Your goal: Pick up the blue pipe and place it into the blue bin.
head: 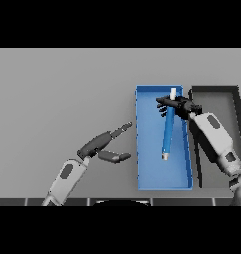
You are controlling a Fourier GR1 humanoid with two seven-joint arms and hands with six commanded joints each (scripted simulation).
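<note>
Right now, right hand: clasped the long blue pipe with white ends, centre-right of frame.
Pipe: over the rectangular blue bin.
Left hand: fingers relaxed, lower centre.

Grey table. Blue bin; dark bin right of it. Pipe blue, white-tipped at both ends. Both hands were dark: left, right; arms white and grey.

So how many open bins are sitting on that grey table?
2: a blue rectangular bin right of centre, under the blue pipe, and a dark grey bin just to its right.
</note>
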